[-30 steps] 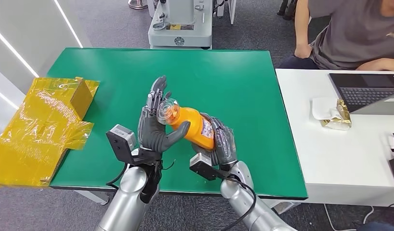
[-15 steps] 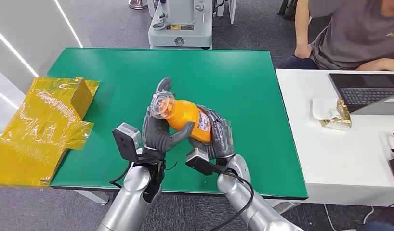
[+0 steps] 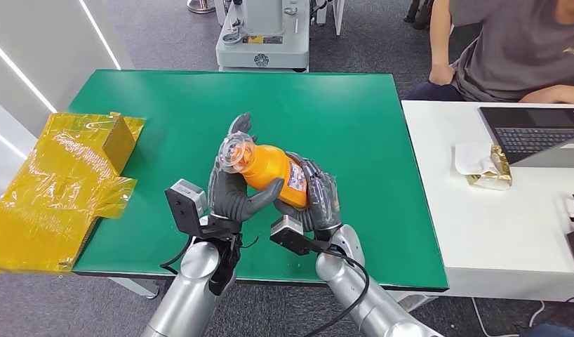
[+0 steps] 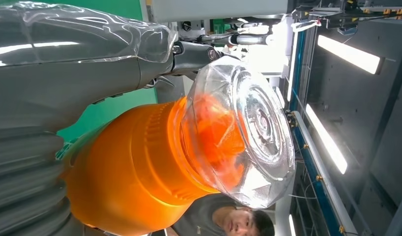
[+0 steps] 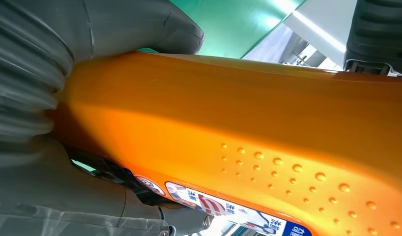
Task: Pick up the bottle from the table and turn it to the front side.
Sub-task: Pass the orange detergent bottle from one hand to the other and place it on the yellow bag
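An orange bottle [image 3: 269, 168] with a clear faceted cap [image 3: 236, 150] is held above the green table [image 3: 354, 119], tilted, cap toward the left. My left hand [image 3: 229, 188] grips its neck end, thumb under the body. My right hand [image 3: 319, 199] holds the base end, where a label [image 3: 297, 180] shows. The left wrist view has the cap [image 4: 243, 132] and orange shoulder [image 4: 135, 182] close up. The right wrist view has the orange body [image 5: 238, 128] with raised dots and a label strip [image 5: 223, 206].
A crumpled yellow plastic sheet [image 3: 59, 182] hangs over the table's left edge. On the right stands a white desk [image 3: 495, 210] with a laptop [image 3: 537, 133] and a wrapped packet [image 3: 491, 168]. A person [image 3: 509, 49] sits behind it. A machine base [image 3: 263, 35] stands beyond the table.
Over the last second my right hand lifted the base end of the bottle slightly. Since half a second ago nothing has visibly moved.
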